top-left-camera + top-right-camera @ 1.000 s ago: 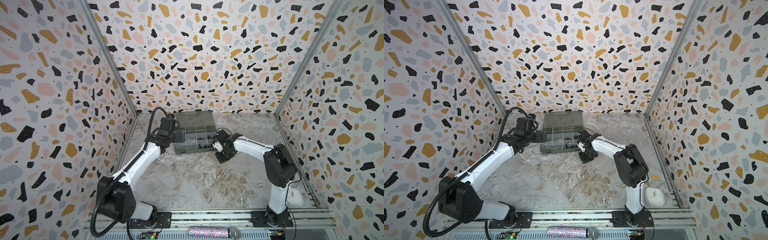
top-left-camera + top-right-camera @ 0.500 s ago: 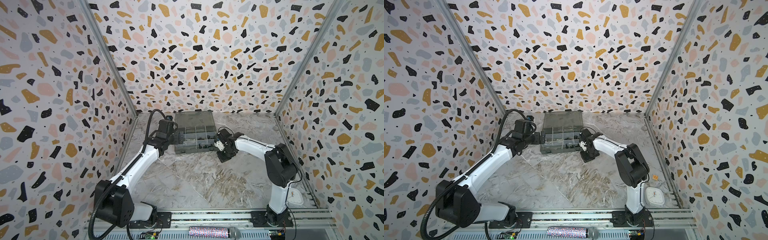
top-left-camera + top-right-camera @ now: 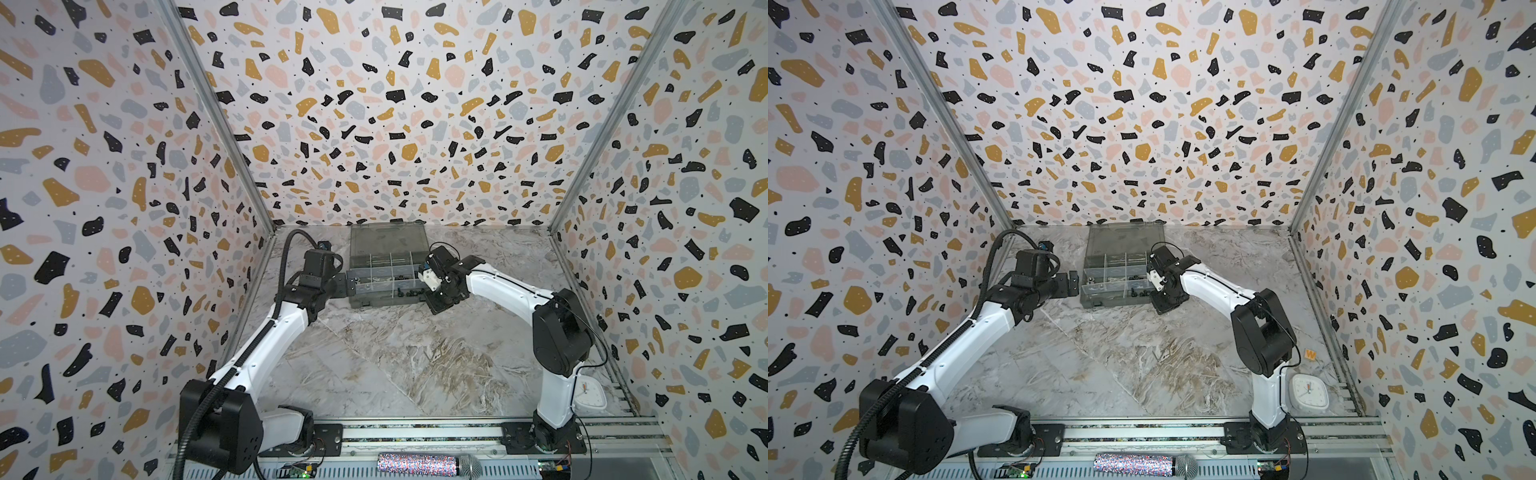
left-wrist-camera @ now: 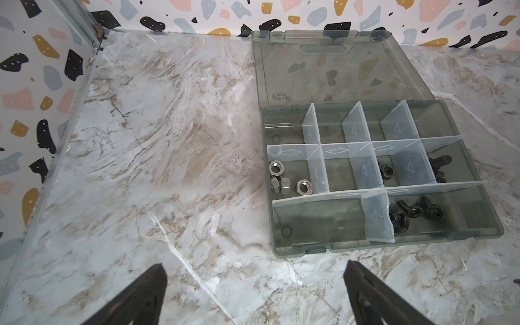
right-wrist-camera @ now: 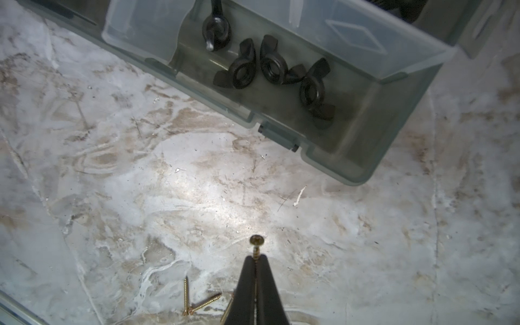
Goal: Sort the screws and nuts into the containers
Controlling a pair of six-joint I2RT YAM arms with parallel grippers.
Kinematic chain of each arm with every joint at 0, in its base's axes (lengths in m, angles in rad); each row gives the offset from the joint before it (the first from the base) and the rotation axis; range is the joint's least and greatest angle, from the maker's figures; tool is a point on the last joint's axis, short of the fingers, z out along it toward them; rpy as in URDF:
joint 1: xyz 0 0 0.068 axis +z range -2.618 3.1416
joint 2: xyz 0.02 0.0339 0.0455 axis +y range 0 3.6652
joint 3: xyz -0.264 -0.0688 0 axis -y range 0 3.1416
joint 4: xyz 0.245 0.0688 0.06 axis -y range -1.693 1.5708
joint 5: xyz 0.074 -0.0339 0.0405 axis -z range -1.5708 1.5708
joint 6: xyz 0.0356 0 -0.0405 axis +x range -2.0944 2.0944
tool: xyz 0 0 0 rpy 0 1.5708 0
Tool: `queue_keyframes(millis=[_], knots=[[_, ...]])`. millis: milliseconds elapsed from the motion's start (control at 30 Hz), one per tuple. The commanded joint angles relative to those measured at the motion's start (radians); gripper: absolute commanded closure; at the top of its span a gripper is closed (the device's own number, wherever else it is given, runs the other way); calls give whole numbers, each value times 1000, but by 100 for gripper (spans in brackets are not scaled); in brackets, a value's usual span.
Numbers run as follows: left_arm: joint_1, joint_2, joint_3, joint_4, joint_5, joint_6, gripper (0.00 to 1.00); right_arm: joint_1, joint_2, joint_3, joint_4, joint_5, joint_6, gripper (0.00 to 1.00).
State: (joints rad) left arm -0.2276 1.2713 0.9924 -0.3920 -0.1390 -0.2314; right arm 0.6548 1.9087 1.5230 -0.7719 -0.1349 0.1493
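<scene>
Your right gripper is clamped on a slim brass wood screw, whose round head sticks out past the black fingertips. It hangs over the counter just off the near right corner of the smoky-grey translucent plastic organizer box. Two loose brass screws lie in a V on the grey-and-tan marbled counter beside those fingers, and another shows partly behind them.

Look inside the box. Black wing nuts fill the right-hand compartment of the row along its near edge. In the middle row, several silver hex nuts sit in the end compartment on your left arm's side. A black hex nut sits two compartments along, and stubby black bolts are in the far end one. The flat hinged lid lies open behind, reaching the counter's far edge.

Your left gripper has its jaws spread wide, holding nothing, near the box's left end.
</scene>
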Motion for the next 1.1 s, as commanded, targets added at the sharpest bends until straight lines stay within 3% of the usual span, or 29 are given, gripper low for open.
queue_keyframes(millis=[0,200,533,867,1067], knots=[[13,-18,-20,33,4,-17,0,10,0,25,-41,3,8,100],[18,-5,-37,36,3,-27,0,13,-4,9,-35,1,9,100],[19,163,6,23,52,-47,13,13,-9,-9,-23,-16,13,100],[18,365,89,-7,-37,-61,21,10,-20,-17,-29,-20,11,100],[18,450,160,-1,-54,-80,21,-9,-33,-28,-27,-23,5,100]])
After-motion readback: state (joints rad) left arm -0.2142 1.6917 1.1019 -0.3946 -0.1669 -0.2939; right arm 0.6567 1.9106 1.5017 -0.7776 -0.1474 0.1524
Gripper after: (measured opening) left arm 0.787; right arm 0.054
